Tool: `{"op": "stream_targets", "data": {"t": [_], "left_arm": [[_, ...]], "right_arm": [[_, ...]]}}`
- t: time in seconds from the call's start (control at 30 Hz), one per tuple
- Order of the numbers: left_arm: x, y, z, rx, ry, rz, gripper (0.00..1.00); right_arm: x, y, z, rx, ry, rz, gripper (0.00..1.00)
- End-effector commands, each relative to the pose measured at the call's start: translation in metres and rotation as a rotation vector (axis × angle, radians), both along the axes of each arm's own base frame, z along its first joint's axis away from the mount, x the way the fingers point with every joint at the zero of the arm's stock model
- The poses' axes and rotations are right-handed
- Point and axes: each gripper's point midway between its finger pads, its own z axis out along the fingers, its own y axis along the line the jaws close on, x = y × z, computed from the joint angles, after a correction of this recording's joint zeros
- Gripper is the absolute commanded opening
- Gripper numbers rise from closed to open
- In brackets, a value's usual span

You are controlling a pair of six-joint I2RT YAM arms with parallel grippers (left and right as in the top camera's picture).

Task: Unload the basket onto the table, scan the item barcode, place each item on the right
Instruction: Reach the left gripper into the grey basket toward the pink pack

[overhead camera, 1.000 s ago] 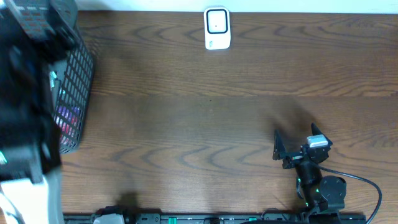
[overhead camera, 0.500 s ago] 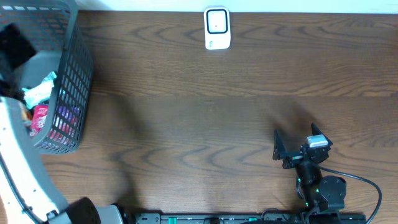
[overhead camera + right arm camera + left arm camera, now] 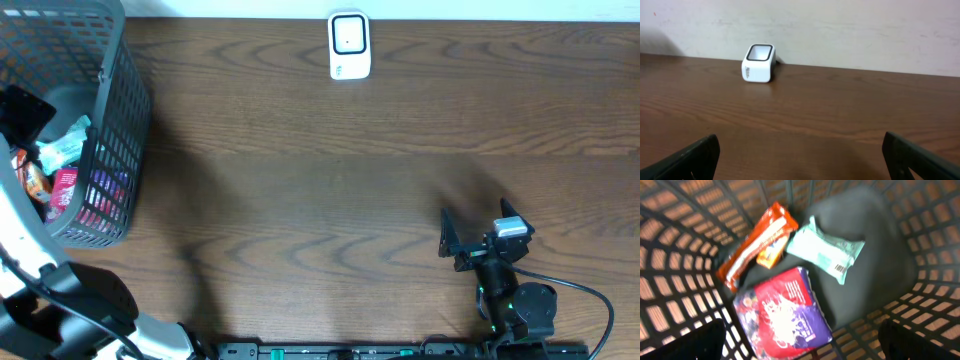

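Our left pincer [image 3: 800, 342] hangs wide open and empty over the basket [image 3: 125, 130], where an orange packet [image 3: 757, 242], green packet [image 3: 822, 250] and purple packet [image 3: 785, 315] lie untouched. Our right pincer [image 3: 800, 157] sits open and empty, well apart from the scanner [image 3: 349, 45]. We judge nothing is picked or scanned yet.

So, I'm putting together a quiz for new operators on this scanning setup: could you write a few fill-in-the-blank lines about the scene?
1. The wire basket holds ___ packets.
2. The mint-green packet bears a printed ___ near one end.
3. The white scanner appears in the ___ wrist view.
4. The left end effector hangs above the basket with its jaws ___.

Missing words: three; barcode; right; open.
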Motion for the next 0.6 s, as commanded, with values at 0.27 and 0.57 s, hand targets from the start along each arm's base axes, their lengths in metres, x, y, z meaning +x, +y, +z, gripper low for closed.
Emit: {"op": "stream_targets", "data": {"t": [0.27,0.57], "left_arm": [[-0.003,-0.011,-0.078,-0.199,0.189,0.121,0.98],[-0.015,-0.018,-0.14,-0.308,0.374,0.159,0.98]], "right_arm": [[0.0,-0.002,-0.001,-0.004,0.001,-0.011,0.99],[0.0,-0.002,-0.001,-0.004,0.001,-0.011,0.99]]}}
